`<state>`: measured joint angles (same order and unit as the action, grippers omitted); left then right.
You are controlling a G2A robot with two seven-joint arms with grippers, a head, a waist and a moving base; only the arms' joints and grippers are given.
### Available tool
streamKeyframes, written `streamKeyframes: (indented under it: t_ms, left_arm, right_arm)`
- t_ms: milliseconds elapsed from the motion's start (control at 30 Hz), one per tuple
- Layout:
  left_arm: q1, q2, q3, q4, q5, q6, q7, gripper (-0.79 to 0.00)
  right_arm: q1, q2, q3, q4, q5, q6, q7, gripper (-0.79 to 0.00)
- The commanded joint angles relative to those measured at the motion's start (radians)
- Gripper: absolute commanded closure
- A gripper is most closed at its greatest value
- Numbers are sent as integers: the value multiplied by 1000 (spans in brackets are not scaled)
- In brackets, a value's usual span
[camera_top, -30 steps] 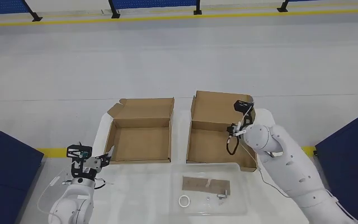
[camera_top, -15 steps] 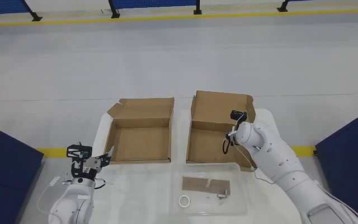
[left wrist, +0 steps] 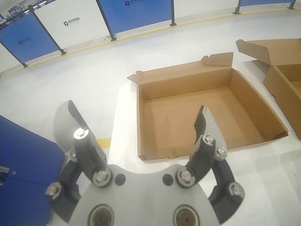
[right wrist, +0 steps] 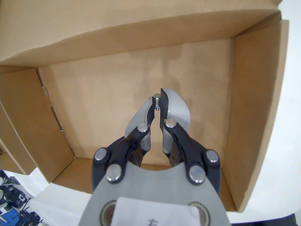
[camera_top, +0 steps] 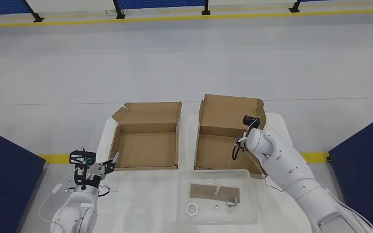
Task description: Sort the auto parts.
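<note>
Item 1, small screw [right wrist: 157,104]: being pinched between the right arm's [camera_top: 280,160] jaws above the floor of the right box [right wrist: 101,88], probably its sorting bin. The arm is bending in over the box, wrist pointing downward.
Item 2, left arm [camera_top: 76,204]: hovering by the tabletop [camera_top: 145,186] corner, jaws gaping wide, facing the left box [left wrist: 178,114].
Item 3, white ring [camera_top: 192,208]: lying in the clear tray [camera_top: 182,198], unsorted.

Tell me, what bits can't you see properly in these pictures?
Top view: the small metal bits in the clear tray are too small to name.
Right wrist view: part of the screw is hidden by the right gripper pinching it.
Left wrist view: the second box is cut off by the picture's edge.
</note>
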<state>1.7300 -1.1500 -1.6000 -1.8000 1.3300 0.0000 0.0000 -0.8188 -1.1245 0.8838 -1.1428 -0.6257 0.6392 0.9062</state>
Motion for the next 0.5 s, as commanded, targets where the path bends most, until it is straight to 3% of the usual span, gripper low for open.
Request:
streamKeyframes:
  t_ms: [0, 467]
  left_arm:
    - [0, 0, 0, 0, 0, 0, 0, -785]
    - [0, 0, 0, 0, 0, 0, 0, -785]
  right_arm:
    - [3, -4, 0, 14, 2, 4, -2, 0]
    - [34, -35, -22, 99, -3, 13, -23, 0]
